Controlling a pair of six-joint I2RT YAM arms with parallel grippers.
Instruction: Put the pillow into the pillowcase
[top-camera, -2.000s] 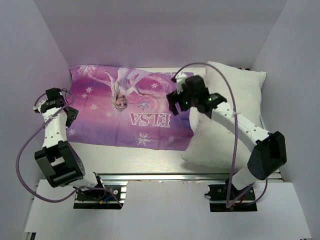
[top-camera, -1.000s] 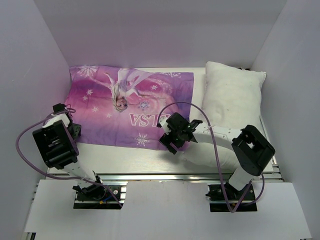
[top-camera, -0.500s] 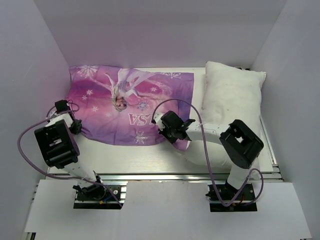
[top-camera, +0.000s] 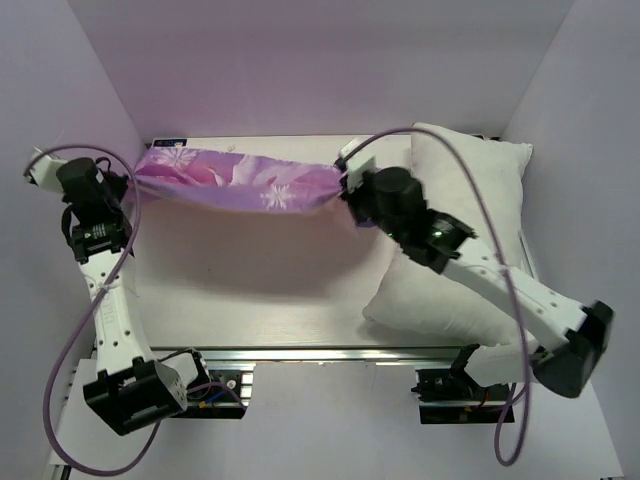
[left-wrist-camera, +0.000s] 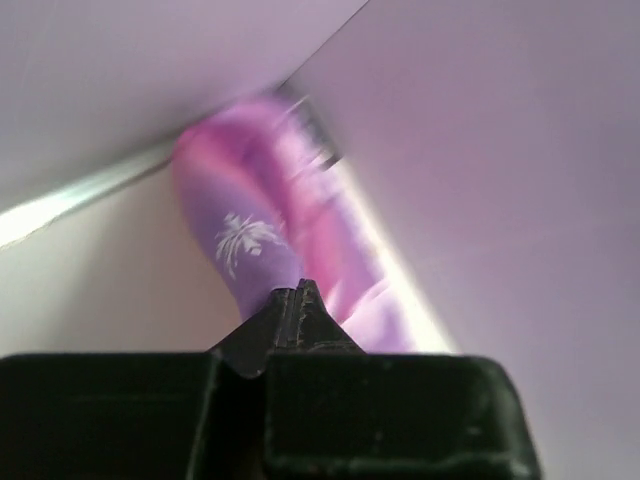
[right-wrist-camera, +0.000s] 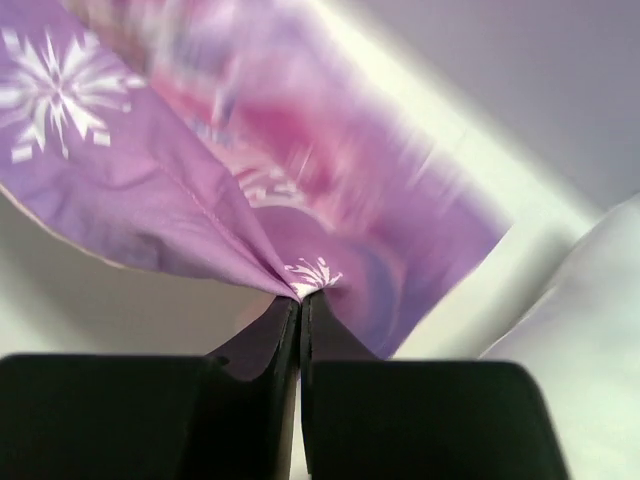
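Two robot arms hold a purple pillowcase stretched above a pale bench in a white-walled booth.

We see a pale wooden bench (top-camera: 250, 290) closed in by plain white walls (top-camera: 300, 60) at the back and on both sides. The pillowcase (top-camera: 240, 185) hangs as a narrow, bunched band across the far half of the bench, clear of the surface, with its shadow beneath. The left hand (top-camera: 122, 186) is clenched on its left end, close to the left wall. The right hand (top-camera: 348, 190) is clenched on its right end, fingers pinched tight on the cloth. The white pillow (top-camera: 470, 200) lies on the bench's right side, near the right wall, partly under the right arm. The widest open stretch of bench lies between the band and the arm bases.
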